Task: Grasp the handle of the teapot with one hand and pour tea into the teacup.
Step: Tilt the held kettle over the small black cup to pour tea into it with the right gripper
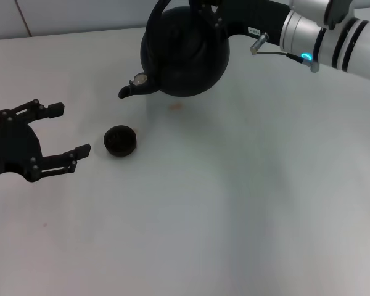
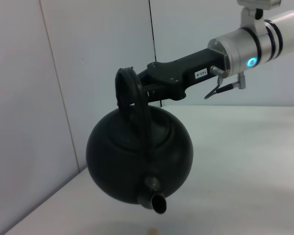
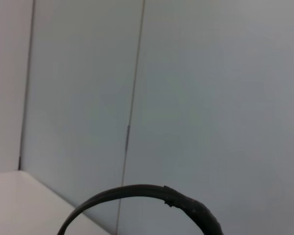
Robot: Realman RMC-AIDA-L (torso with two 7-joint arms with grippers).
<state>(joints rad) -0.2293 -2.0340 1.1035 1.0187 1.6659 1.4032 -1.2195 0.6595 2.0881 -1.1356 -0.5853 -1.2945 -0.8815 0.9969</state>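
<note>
Far left: left gripper [image 1: 66, 129] idle well above the table [image 1: 246, 203], fingers spread wide, holding nothing. Just right of it: teacup [image 1: 119, 140] upright on the table. Further right and beyond: teapot [image 1: 184, 54] lifted clear of the surface, tipped, spout toward the teacup but short of it. Right gripper [image 2: 152, 84] clamped on the handle [image 2: 129, 84]. Teapot moving away from the teacup, by the look. Next: carry the teapot farther from the teacup, then set it down and let go.
</note>
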